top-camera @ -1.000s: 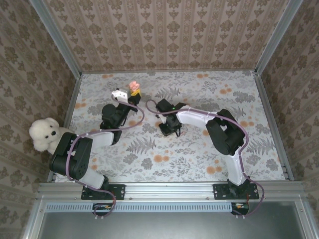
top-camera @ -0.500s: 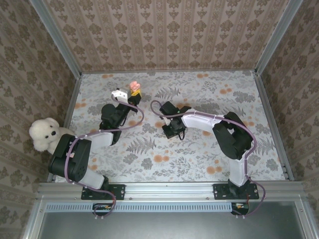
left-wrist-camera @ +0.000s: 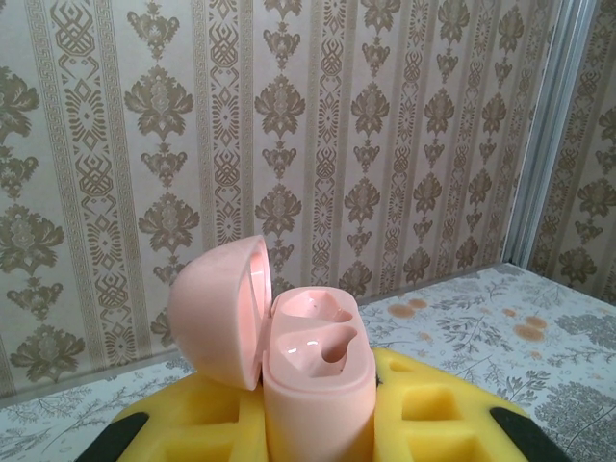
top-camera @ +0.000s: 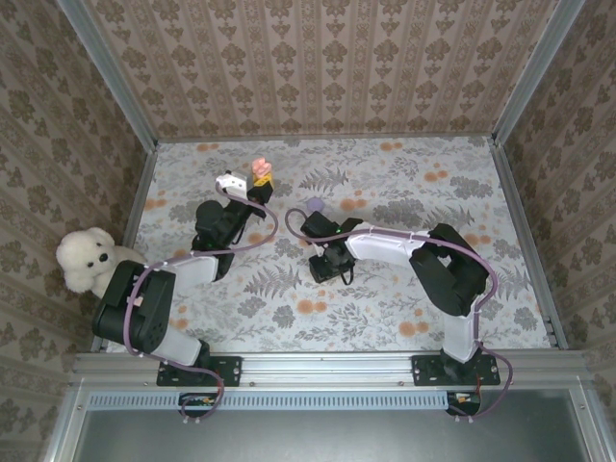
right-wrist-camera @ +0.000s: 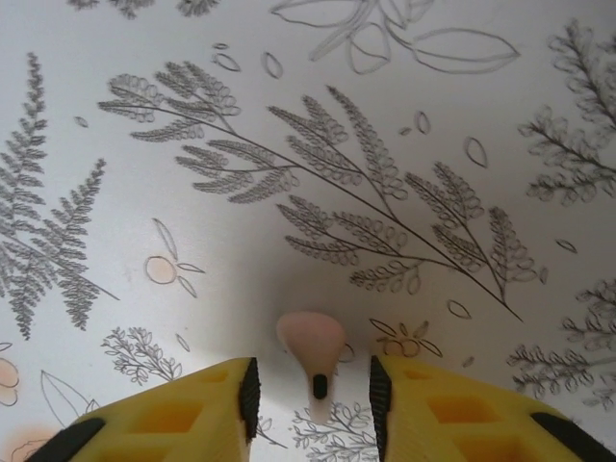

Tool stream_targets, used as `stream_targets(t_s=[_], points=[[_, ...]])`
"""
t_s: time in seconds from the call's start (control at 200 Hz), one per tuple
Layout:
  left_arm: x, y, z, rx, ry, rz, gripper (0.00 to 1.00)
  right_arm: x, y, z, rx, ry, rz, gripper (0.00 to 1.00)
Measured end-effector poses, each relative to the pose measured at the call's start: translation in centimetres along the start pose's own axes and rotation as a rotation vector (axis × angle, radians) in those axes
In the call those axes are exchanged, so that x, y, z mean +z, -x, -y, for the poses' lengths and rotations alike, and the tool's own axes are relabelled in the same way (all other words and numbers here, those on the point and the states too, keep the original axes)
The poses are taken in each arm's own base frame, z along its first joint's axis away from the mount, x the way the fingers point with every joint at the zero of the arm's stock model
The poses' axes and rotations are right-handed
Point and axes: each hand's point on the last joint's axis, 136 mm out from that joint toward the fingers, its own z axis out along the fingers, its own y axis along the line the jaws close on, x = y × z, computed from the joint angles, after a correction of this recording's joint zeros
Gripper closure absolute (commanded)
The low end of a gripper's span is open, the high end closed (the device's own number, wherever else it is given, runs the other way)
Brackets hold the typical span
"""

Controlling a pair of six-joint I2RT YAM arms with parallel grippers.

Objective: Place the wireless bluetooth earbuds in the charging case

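My left jaws are clamped on the case (left-wrist-camera: 318,385), held upright over the far left of the worktop (top-camera: 404,289) with its lid (left-wrist-camera: 219,313) tipped open. My right jaws stand apart, pointing down; an earbud (right-wrist-camera: 310,339) lies on the worktop between them, touching neither pad.
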Motion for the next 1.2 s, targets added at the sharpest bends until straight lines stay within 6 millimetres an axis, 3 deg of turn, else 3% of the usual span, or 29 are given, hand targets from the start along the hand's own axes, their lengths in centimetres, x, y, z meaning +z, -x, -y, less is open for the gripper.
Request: stream_targets(t_s=[0.33,0.63,1.2], points=[[-0.2,0.5,0.1,0.002,-0.001,0.008,1.0,-2.4,2.6,-0.5,0.059,-0.017,0.04,0.53],[-0.3,0.4,0.1,0.001,0.0,0.006,1.0,-0.6,1.4,0.0,0.045,-0.052,-0.045,0.53],[-0.3,0.2,0.1,0.0,0.0,0.002,1.0,0.8,1.7,-0.6,-0.019,-0.147,-0.105,0.57]])
